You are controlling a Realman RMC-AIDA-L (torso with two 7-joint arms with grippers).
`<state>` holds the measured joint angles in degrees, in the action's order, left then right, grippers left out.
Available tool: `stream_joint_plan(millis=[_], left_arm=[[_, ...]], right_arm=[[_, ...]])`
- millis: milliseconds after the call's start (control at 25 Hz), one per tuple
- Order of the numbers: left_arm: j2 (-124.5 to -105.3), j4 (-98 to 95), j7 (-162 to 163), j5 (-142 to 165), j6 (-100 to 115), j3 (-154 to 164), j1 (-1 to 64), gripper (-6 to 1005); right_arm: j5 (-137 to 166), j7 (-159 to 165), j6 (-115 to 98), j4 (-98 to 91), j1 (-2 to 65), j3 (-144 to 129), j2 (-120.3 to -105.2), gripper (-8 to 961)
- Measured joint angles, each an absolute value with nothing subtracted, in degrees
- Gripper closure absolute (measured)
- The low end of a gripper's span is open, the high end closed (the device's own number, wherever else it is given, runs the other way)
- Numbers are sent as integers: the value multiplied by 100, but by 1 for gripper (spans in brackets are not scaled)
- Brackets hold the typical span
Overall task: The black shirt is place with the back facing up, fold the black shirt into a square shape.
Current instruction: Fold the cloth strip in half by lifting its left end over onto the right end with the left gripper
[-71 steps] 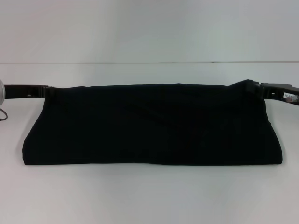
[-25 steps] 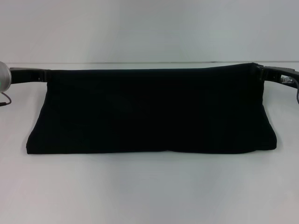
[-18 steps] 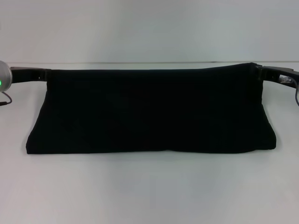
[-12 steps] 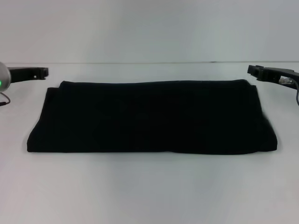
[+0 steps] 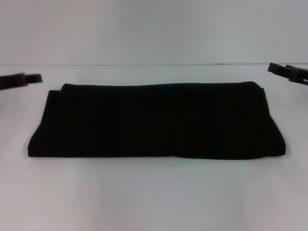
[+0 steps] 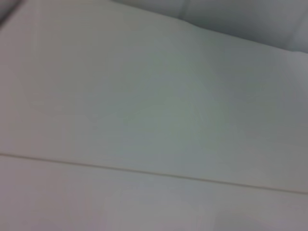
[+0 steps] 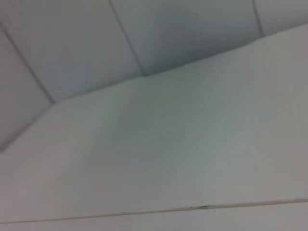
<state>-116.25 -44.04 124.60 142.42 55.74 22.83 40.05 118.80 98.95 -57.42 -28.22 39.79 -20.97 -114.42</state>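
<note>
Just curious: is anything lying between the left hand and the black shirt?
No. In the head view only bare white table separates the left hand from the black shirt.

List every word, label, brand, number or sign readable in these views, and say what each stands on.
None can be read.
The black shirt, folded into a wide band on the white table, shows only plain black cloth; no lettering faces up.
The left gripper and the right gripper show no readable marking.
Both wrist views show only bare pale surfaces.
</note>
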Motion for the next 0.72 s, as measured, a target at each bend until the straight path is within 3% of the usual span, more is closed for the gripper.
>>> stream_joint_plan(millis=[200,360,720], left_arm=[[-11640,-5111,12646,14054,7710,2186,3606,283],[-11642,-5410,12872,14083,8857,1855,3405,133],[-11575,-5168,13815,14559,9529,1499,3216,109]], right_arm=[[11858,10312,-7138,-2945,3618,-2131,-11187,238],[11884,10486,-8170,-2947,3446,-2149,-11045,226],[11891,10387,-8414,-2925,3495,-2369,-11106,205]])
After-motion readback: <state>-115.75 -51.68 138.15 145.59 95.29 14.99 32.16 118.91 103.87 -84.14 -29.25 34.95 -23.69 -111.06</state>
